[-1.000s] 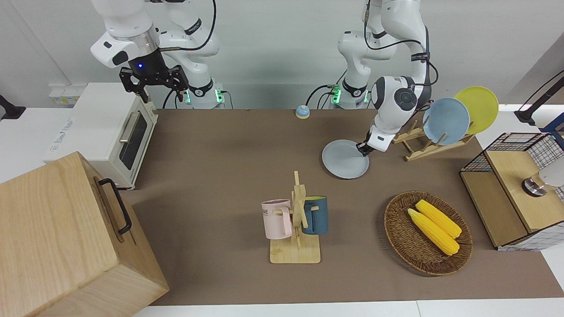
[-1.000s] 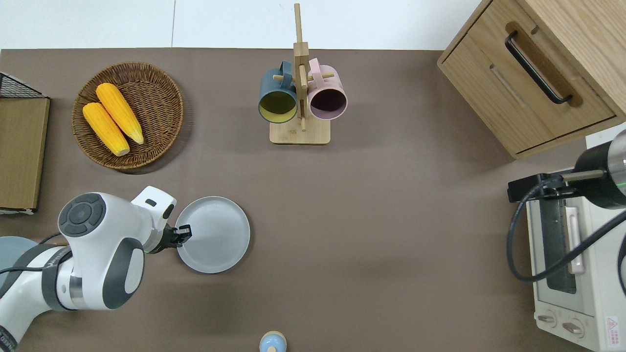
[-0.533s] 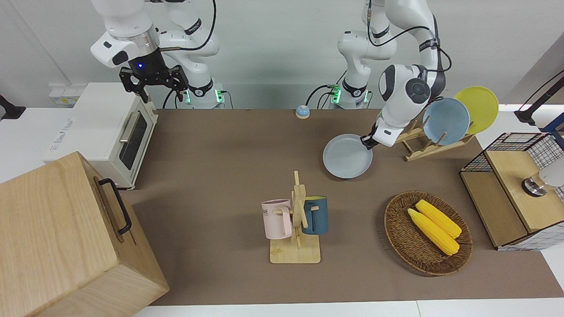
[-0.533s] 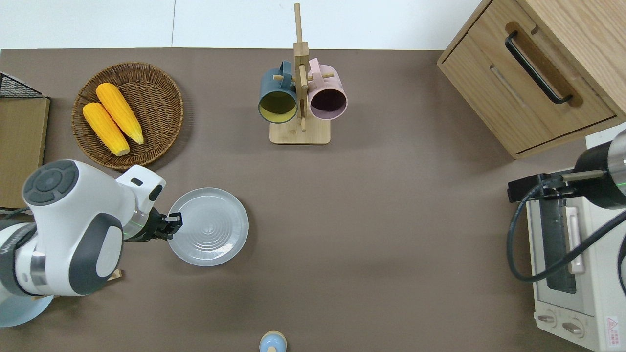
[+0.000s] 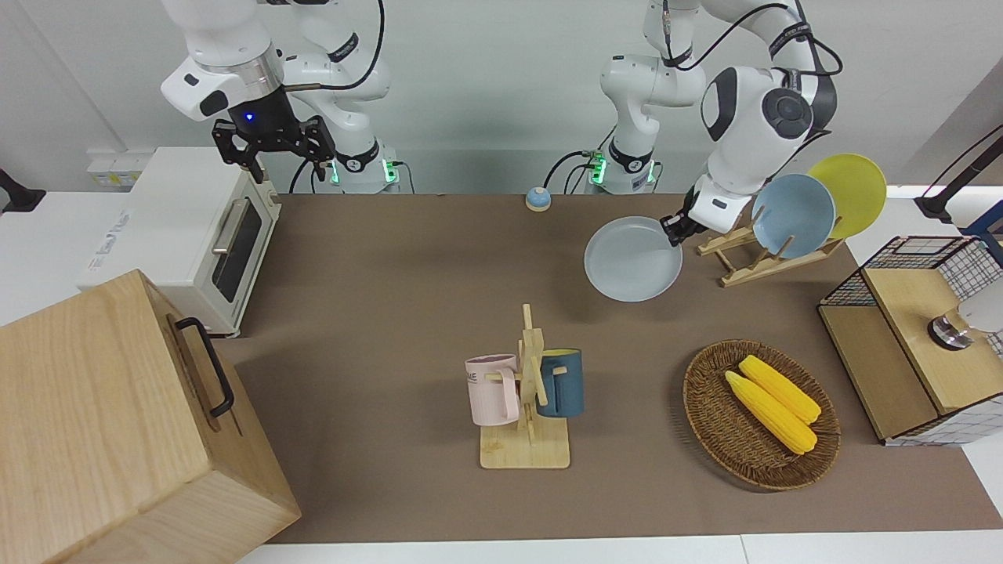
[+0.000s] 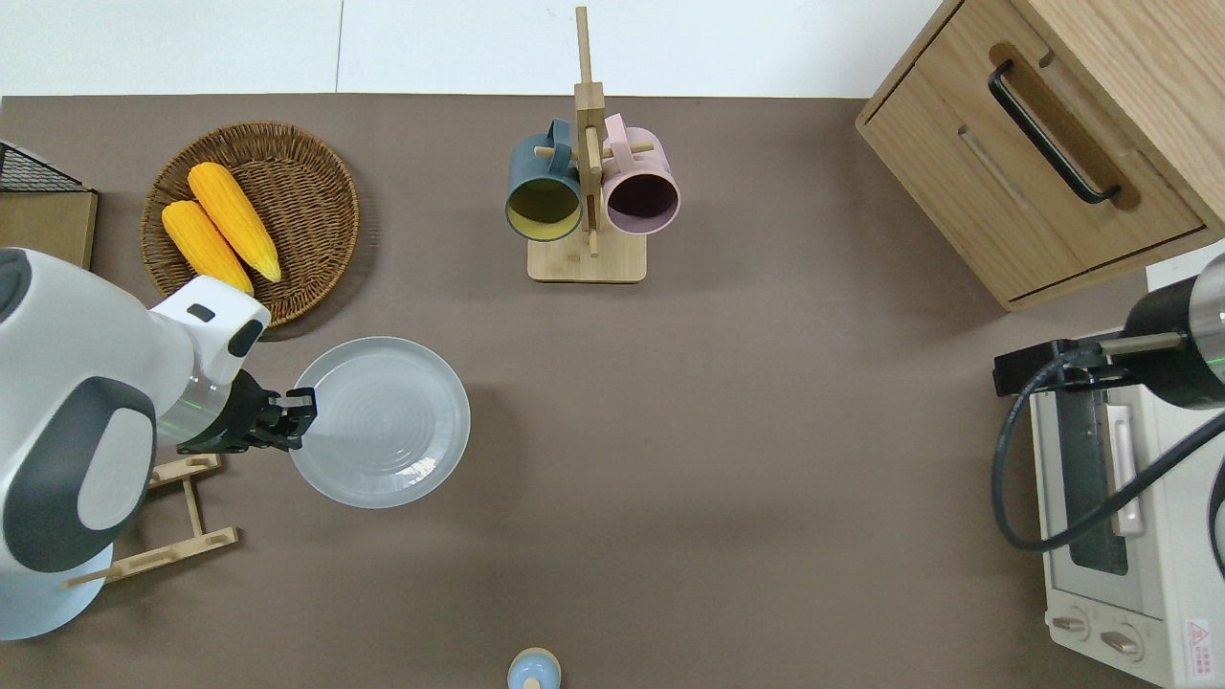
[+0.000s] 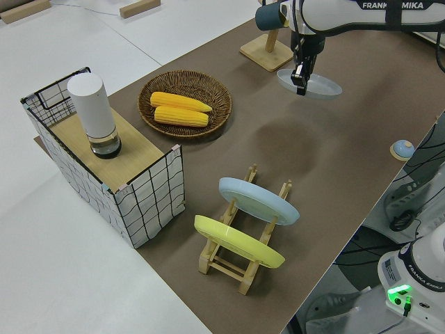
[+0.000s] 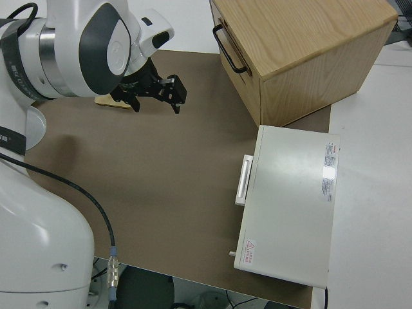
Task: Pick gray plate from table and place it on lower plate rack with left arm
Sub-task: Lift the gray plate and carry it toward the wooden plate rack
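My left gripper is shut on the rim of the gray plate, holding it roughly level in the air above the table. In the overhead view the gray plate hangs between the corn basket and the lower plate rack, with the left gripper on the edge toward the rack. The lower plate rack carries a sky-blue plate and a yellow plate leaning in its slots. The right arm is parked, its gripper open.
A wicker basket with two corn cobs lies farther from the robots than the rack. A mug tree with two cups stands mid-table. A wire basket box, toaster oven, wooden cabinet and small bell ring the table.
The left arm has lifted the gray plate off the table and carried it upward and toward the left arm's end, closer to the rack. The right arm has not moved.
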Motion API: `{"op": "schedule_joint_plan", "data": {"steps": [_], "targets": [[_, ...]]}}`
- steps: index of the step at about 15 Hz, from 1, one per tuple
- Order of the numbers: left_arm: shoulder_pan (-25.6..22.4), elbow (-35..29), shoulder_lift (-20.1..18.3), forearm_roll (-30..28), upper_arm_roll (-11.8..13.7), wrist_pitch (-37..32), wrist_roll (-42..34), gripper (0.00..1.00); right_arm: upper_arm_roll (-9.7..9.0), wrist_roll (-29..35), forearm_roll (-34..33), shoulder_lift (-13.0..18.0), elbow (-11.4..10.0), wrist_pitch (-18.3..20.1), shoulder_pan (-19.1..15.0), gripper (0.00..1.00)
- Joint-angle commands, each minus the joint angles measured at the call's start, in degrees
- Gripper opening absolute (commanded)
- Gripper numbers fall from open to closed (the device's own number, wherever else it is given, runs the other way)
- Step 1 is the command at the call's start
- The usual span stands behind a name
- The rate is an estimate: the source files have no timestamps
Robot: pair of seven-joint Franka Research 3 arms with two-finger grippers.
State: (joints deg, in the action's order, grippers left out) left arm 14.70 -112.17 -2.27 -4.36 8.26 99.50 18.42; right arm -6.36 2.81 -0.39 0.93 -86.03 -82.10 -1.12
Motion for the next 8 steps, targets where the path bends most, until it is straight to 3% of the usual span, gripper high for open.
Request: {"op": "schedule_joint_plan", "data": {"steps": [1,4,8], "targets": [[-0.11,4.14,-0.27,0.40,0.52,-3.95,0.21,0.00,-1.03,0.53,1.09,0.12,0.42,0.89,-1.43,0.990],[-0.02,5.64,-0.63,0.93,0.44,-5.80,0.39,0.00,-1.03,0.53,1.09,0.12,0.42,0.89,-1.43,0.990],[-0.28,6.43,-1.06,5.84,0.52,-8.00,0.04,0.00,-1.03,0.53,1.09,0.12,0.42,0.89,-1.43,0.987]]}}
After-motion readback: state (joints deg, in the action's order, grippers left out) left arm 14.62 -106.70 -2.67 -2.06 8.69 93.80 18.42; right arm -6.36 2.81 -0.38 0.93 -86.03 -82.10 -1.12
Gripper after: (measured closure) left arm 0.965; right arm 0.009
